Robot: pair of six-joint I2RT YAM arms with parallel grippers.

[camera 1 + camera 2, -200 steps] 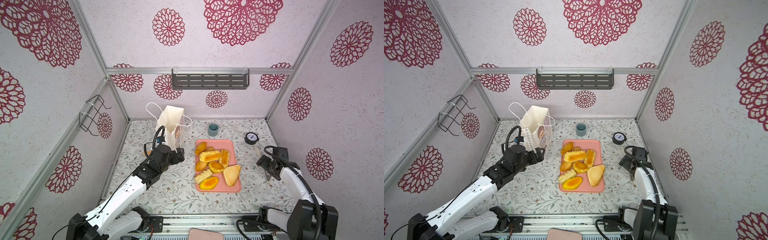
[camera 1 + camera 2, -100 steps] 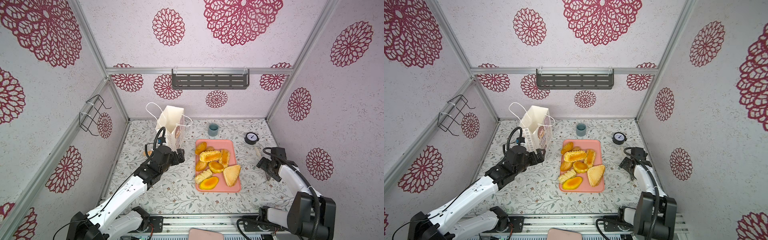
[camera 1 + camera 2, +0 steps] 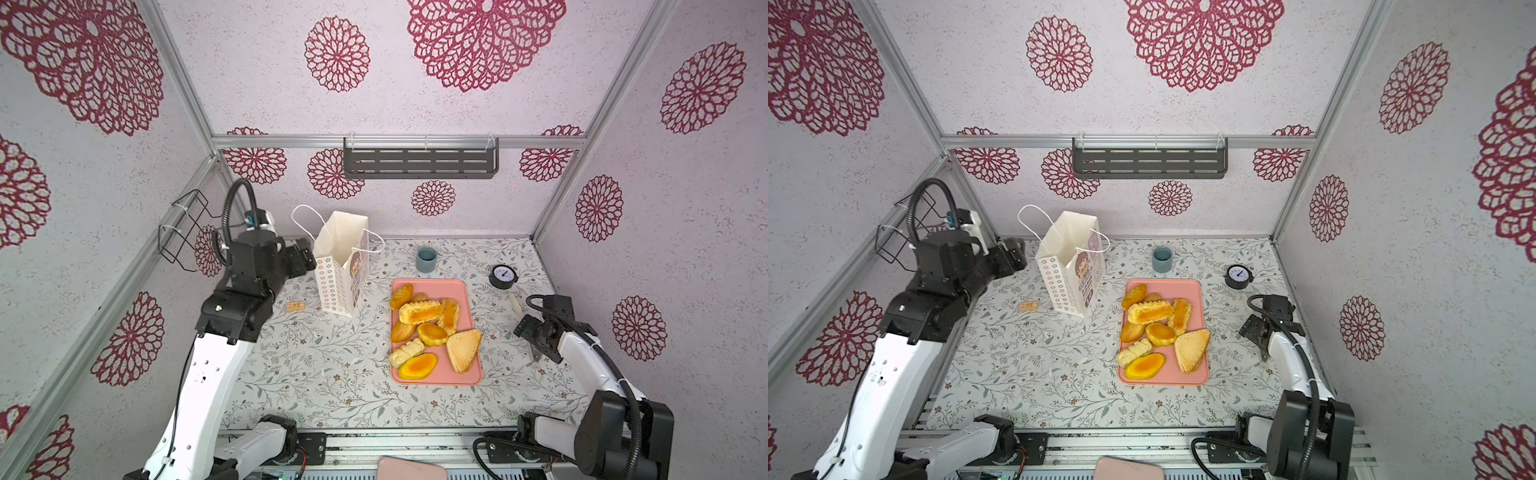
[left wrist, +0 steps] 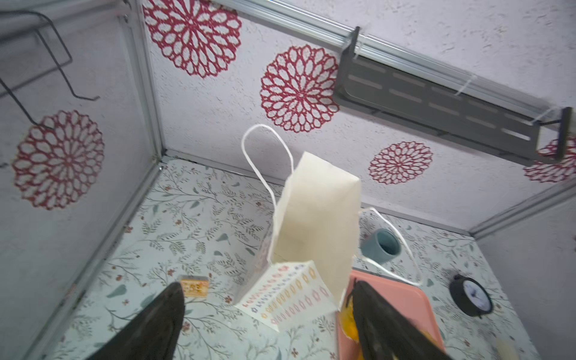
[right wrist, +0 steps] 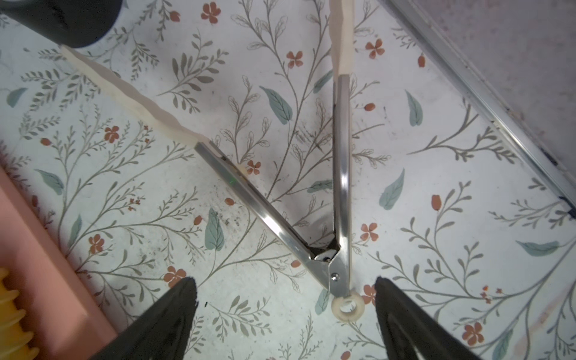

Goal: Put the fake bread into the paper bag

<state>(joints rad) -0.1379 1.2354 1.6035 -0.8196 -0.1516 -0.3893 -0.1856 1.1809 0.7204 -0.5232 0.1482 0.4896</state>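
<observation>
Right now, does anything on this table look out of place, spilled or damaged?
A small orange rectangular biscuit-like piece lies alone on the floral tabletop beside the white paper gift bag, while the golden toy pastries all sit on the pink tray. Nothing looks spilled or damaged.

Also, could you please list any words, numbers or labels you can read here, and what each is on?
Nothing can be read outright.
On the paper bag: print under the cartoon girl, too small to read.
On the clock: dial marks, too small to read.
On the small orange block: raised marks, too blurred to read.
</observation>
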